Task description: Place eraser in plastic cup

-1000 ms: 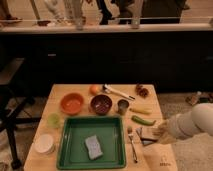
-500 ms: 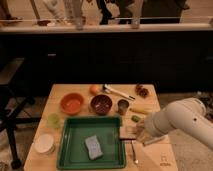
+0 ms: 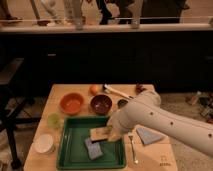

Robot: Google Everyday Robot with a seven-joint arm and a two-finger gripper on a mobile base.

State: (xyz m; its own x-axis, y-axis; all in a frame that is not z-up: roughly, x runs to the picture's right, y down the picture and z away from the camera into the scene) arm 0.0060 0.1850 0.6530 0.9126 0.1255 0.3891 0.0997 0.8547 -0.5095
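Note:
My gripper (image 3: pixel 111 134) is at the end of the white arm that reaches in from the lower right. It is shut on the eraser (image 3: pixel 100 133), a tan block with a dark underside, and holds it over the middle of the green tray (image 3: pixel 67 150). The plastic cup (image 3: pixel 54 120), small and pale green, stands on the table just left of the tray's back left corner. It is well to the left of the eraser.
A grey-blue sponge (image 3: pixel 93 148) lies in the tray below the eraser. A white tub (image 3: pixel 44 143) stands at the front left. An orange bowl (image 3: pixel 72 103), a dark red bowl (image 3: pixel 101 104), an orange fruit (image 3: pixel 94 89) and a small dark cup (image 3: pixel 122 104) stand behind the tray. A grey cloth (image 3: pixel 149 135) and a fork (image 3: pixel 133 147) lie to its right.
The arm has swung left from the table's right side to over the tray, carrying the eraser. The grey cloth at the right now shows.

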